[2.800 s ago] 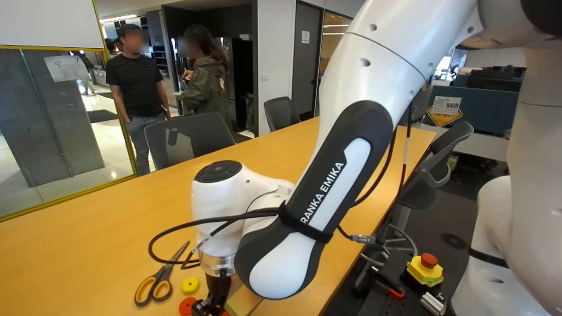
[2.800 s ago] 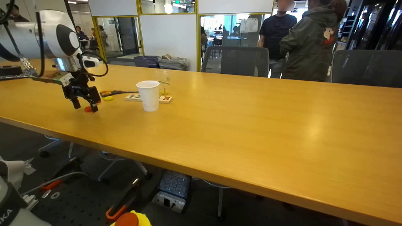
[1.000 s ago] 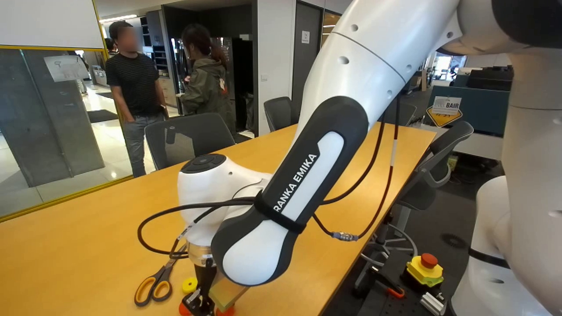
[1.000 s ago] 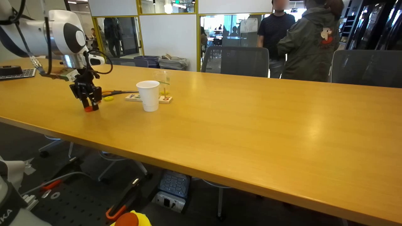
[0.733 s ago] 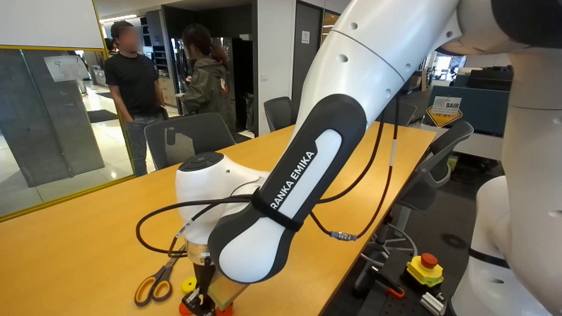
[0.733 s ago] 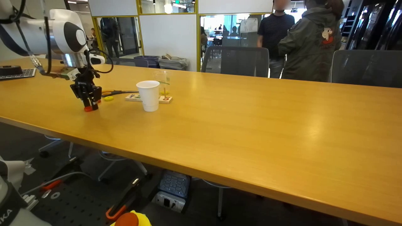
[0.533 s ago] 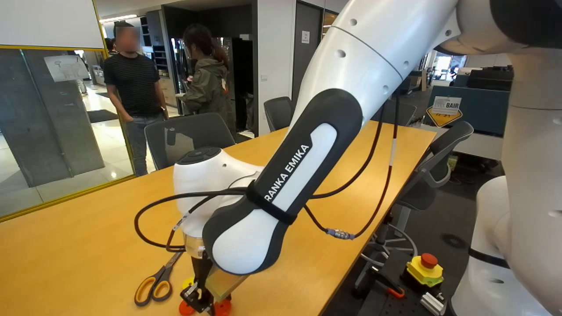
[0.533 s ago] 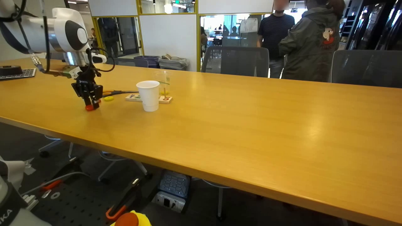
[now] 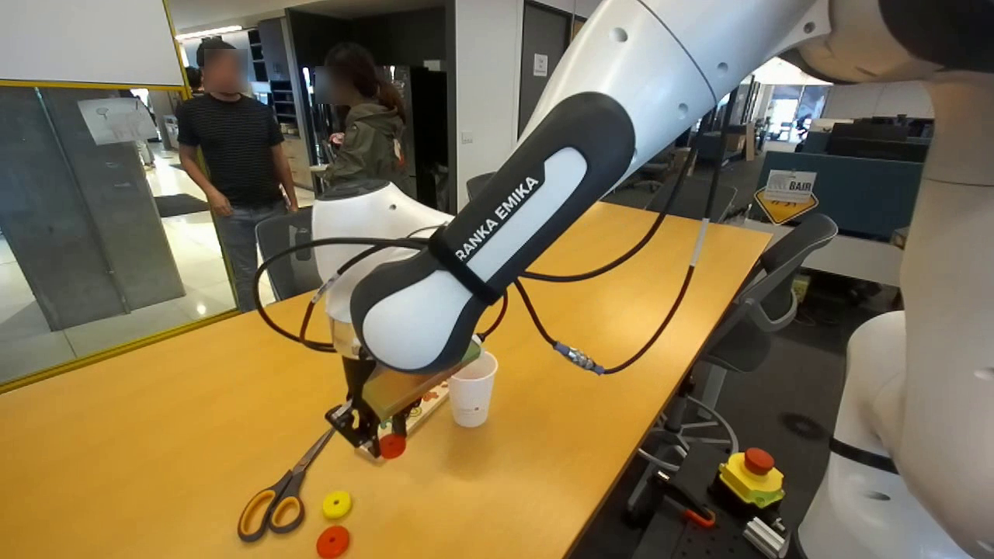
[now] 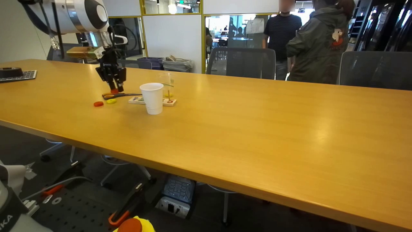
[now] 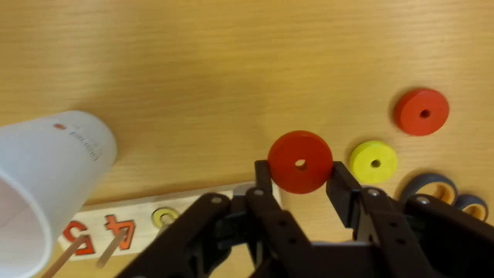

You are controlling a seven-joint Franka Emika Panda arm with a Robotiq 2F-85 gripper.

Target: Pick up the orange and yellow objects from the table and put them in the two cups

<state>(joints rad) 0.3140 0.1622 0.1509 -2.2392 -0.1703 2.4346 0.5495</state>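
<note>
end effector [image 11: 301, 170] clamped across red disc [image 11: 300, 148]: round, 1 central hole, apparently smooth.

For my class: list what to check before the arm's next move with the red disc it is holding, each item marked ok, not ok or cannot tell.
1. Red disc gripped between the fingers: ok.
2. That disc raised above the table: ok.
3. White cup upright: ok, in both exterior views.
4. Held disc over the white cup's mouth: not ok; it is off to one side.
5. White cup's contents: cannot tell; its bottom is hidden.
6. Yellow disc and second red disc apart from the held one: ok; both lie on the table near the scissors.
</note>
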